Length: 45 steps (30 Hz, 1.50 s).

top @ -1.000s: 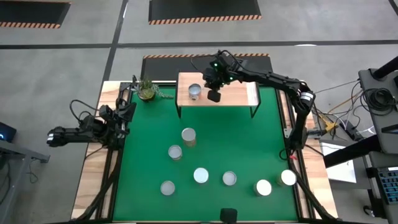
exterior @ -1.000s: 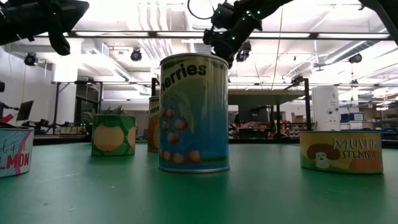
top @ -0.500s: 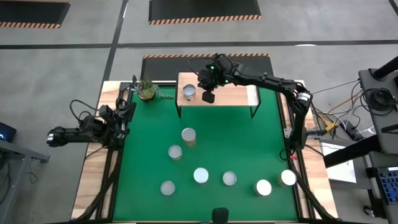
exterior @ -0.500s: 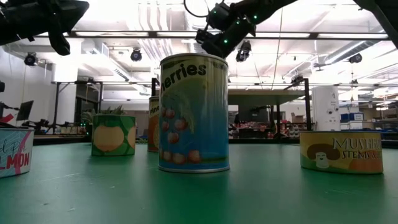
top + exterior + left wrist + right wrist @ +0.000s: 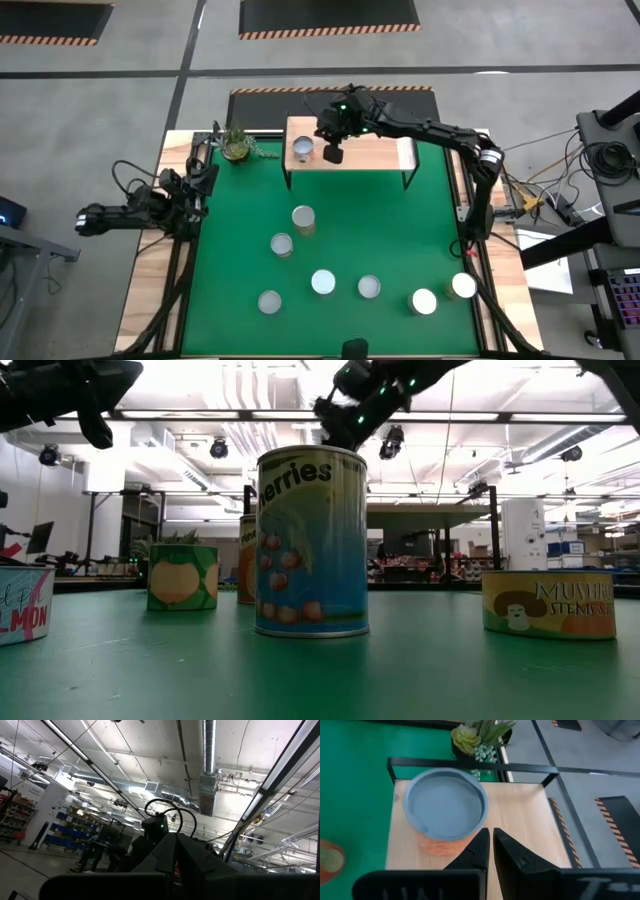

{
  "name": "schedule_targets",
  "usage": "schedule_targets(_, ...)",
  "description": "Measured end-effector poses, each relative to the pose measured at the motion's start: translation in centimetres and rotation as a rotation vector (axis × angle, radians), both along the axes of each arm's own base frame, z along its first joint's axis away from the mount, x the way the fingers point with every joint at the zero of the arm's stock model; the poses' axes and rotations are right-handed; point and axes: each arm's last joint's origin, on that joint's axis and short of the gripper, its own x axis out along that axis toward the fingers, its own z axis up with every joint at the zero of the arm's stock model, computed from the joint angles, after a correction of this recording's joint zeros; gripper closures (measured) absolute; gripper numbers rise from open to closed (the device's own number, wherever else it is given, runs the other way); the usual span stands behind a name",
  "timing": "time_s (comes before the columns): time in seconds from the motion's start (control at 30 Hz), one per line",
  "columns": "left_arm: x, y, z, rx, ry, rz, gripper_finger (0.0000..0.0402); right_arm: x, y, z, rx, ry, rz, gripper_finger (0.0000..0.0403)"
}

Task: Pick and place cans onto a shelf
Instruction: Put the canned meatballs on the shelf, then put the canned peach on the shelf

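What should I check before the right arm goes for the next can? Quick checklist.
1. Can stands upright on the shelf: ok.
2. Right tool shut and beside that can, not gripping it: ok.
3. Free plank on the shelf for more cans: ok.
4. Seven cans remain on the green table, none tipped; nearest is the tall can: ok.
5. Left tool shut, parked off the table's left edge: ok.
6. Whether the right tool touches the can's side: cannot tell.

Grey concrete floor (image 5: pixel 120 90), hazard-striped mats (image 5: pixel 328 18)
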Motion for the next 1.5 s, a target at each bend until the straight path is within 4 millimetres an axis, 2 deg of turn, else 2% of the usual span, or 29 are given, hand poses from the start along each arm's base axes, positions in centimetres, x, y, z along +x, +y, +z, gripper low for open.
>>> schedule_targets(0.17, 0.3, 0.0, -0.3, -0.020, 0.025, -0.037, 0.0402, -2.0, 3.1, 2.8, 0.031, 0.008, 0.038, 0.0390)
schedule_targets(0.37, 0.3, -0.1, -0.2, -0.012, 0.017, -0.060, 0.0402, -4.4, 9.0, 3.0, 0.065, 0.009, 0.132, 0.0390)
schedule_targets(0.47, 0.3, -0.2, -0.1, -0.007, 0.004, -0.086, 0.0402, -6.0, 12.0, 2.4, 0.091, -0.043, 0.177, 0.0390)
schedule_targets(0.6, 0.3, -0.3, 0.0, 0.011, -0.014, -0.126, 0.0402, -8.2, 15.5, 0.6, 0.118, -0.103, 0.227, 0.0390)
schedule_targets(0.8, 0.6, -0.6, 1.2, 0.050, -0.007, -0.235, 0.0402, -11.7, 19.2, -1.9, 0.079, -0.158, 0.179, 0.0390)
schedule_targets(0.97, 1.8, -0.7, 2.1, 0.023, 0.049, -0.294, 0.0402, -13.9, 21.0, -3.4, 0.072, -0.224, 0.184, 0.0390)
schedule_targets(1.1, 3.3, -0.7, 2.5, -0.034, 0.114, -0.328, 0.0402, -15.3, 21.7, -4.5, 0.094, -0.222, 0.190, 0.0390)
schedule_targets(1.33, 6.4, -1.4, 3.8, -0.090, 0.216, -0.419, 0.0402, -16.8, 21.9, -5.7, 0.060, -0.215, 0.182, 0.0390)
schedule_targets(1.5, 9.1, -3.2, 3.8, -0.151, 0.337, -0.535, 0.0402, -17.3, 21.7, -5.8, 0.026, -0.220, 0.175, 0.0390)
